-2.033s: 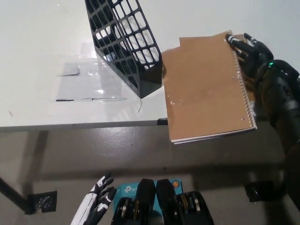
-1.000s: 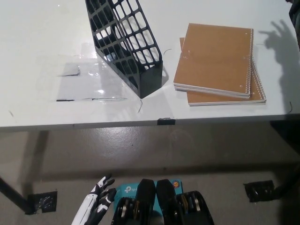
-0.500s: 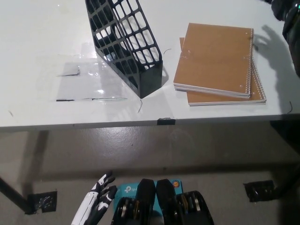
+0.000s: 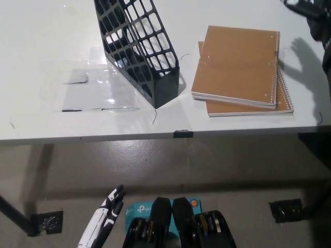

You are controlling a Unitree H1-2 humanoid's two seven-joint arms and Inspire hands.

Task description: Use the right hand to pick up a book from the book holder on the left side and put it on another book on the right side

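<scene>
Two brown spiral-bound books lie stacked on the right of the white table (image 4: 46, 36). The top book (image 4: 237, 64) rests slightly askew on the lower book (image 4: 248, 108), whose edge shows below and at the right. The black mesh book holder (image 4: 137, 46) stands tilted to their left, and no book shows through its lattice. My black right hand (image 4: 309, 11) hovers at the top right corner, beyond the books' far right corner, open and holding nothing; its shadow falls on the table beside the books. My white left hand (image 4: 106, 216) hangs low at the lower left, below the table.
A clear plastic sheet (image 4: 90, 90) with dark tape marks lies flat left of the holder. A small black tab (image 4: 182, 134) sits on the table's front edge. Beneath the table, a dark leg (image 4: 15, 217) meets the grey floor at the lower left.
Two seconds ago my right hand held the top book over the table's front edge. The book now lies on the other book, released, and the hand has withdrawn to the top right corner.
</scene>
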